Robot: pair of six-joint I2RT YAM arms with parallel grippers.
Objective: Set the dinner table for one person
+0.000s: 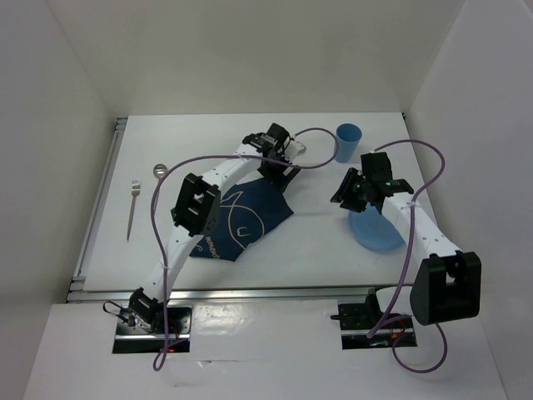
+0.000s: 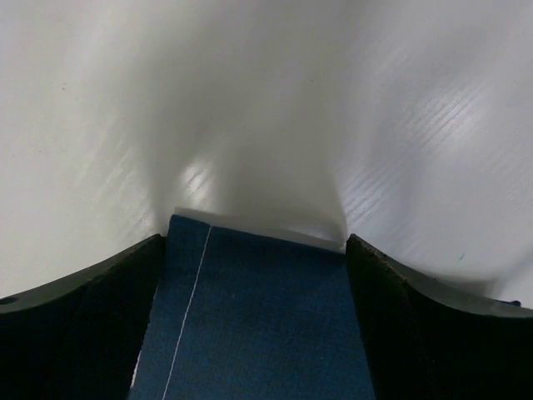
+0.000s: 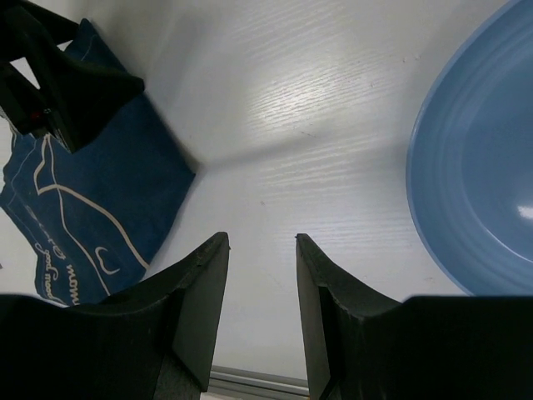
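1. The dinner table [image 1: 316, 258] is the large white surface spreading out in front of both arm bases, with metal rails along its left and near edges.
2. A navy placemat [image 1: 241, 221] with white drawings lies skewed near the table's middle, partly under the left arm.
3. The left gripper [image 1: 280, 173] is down at the placemat's far corner. In the wrist view its fingers [image 2: 100, 300] are spread wide, with the blue cloth edge filling the gap between them.
4. The right gripper [image 3: 262, 242] hangs over bare table between the placemat and a blue plate [image 1: 371, 235]. Its fingers [image 3: 204, 283] stand slightly apart with nothing between them.
5. A blue cup [image 1: 348, 142] stands upright at the far side, beyond the plate.
6. A fork [image 1: 132, 208] and a spoon [image 1: 158, 175] lie on the left, near each other and apart from the placemat.
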